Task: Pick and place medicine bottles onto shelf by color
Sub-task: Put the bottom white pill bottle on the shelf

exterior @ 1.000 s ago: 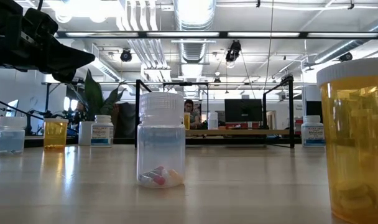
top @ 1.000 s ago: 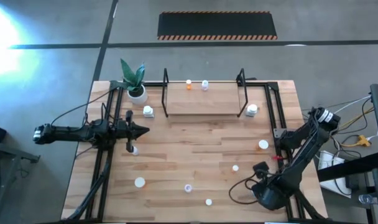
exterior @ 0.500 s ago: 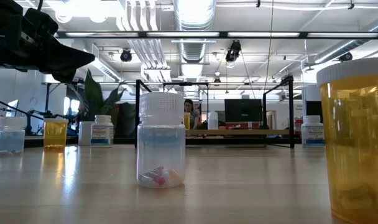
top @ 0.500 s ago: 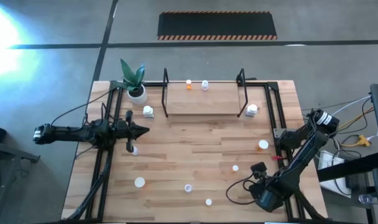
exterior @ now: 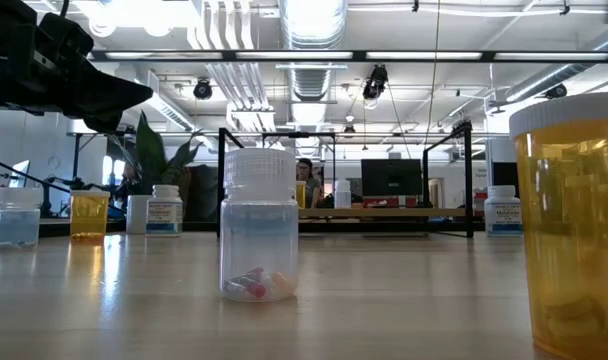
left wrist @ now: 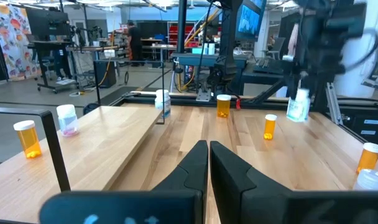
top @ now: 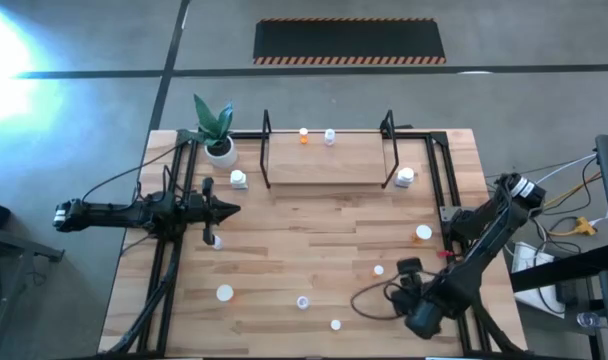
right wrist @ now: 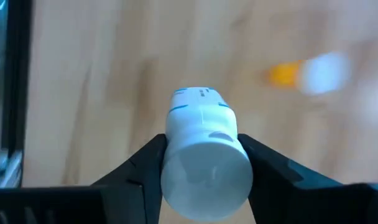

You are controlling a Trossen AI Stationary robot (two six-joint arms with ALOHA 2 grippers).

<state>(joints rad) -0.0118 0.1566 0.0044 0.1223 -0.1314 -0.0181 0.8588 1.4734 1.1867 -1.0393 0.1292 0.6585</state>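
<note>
On the wooden table [top: 314, 220] we see the shelf [top: 329, 160] at the far side, a light board in a black wire frame, with an orange bottle [top: 304, 135] and a pale clear bottle [top: 329, 136] standing at its back edge. A potted plant [top: 217, 130] sits at the far left corner, and a white bottle [top: 239, 179] stands just beside the shelf's left end; another white bottle [top: 405, 177] stands by its right end. More white-capped bottles are scattered over the near half of the table: one [top: 224, 293] at the left, one clear with pills [top: 303, 301] in the middle, one [top: 336, 324] by the near edge, and two [top: 378, 270] [top: 423, 233] toward the right. Nothing lies between these and the shelf.

Our right gripper [right wrist: 201, 168] is at the near right corner of the table, and its fingers [right wrist: 142, 163] pinch a white bottle with blue markings [right wrist: 201, 158] on both sides, lifted over the boards; a blurred orange bottle [right wrist: 304, 71] lies beyond it.

Our left gripper [left wrist: 209, 155] hangs over the left side of the table, its fingers pressed together and holding nothing.
</note>
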